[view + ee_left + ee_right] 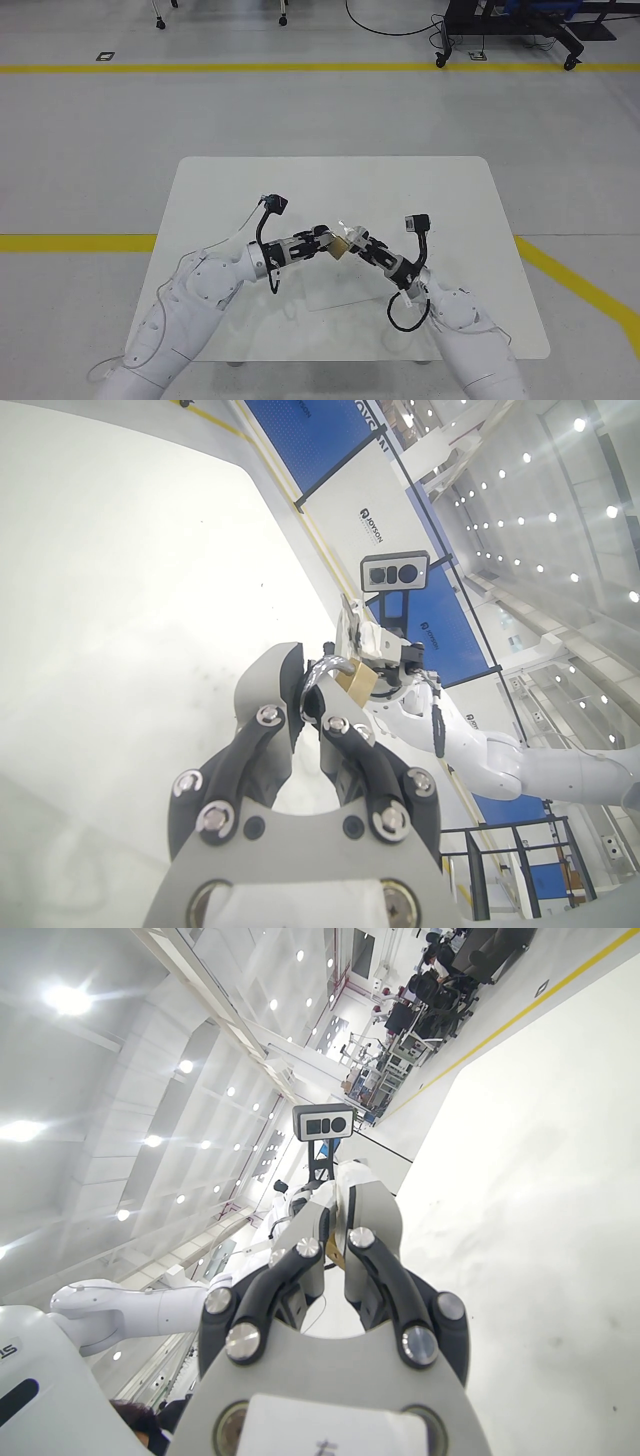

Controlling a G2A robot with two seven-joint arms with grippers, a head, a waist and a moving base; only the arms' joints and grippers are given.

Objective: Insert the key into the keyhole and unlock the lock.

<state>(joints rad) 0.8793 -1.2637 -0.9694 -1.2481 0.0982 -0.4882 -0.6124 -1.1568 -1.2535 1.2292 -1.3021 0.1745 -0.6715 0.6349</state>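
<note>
At centre frame, your left hand (306, 692) clamps the padlock (359, 686), right hand (339, 1200) pinches the key (348, 625): line up squarely, turn gently

Right gripper (340, 1200) over white table (525, 1238), fingers (375, 1215) pinched nearly together. Sliver of brass lock (334, 1252) shows in the narrow gap between them. Just beyond the tips sits the left arm's wrist camera (324, 1123) on a black bracket. White left arm (150, 1305) behind. Yellow floor line (545, 988) past the table edge.
</note>
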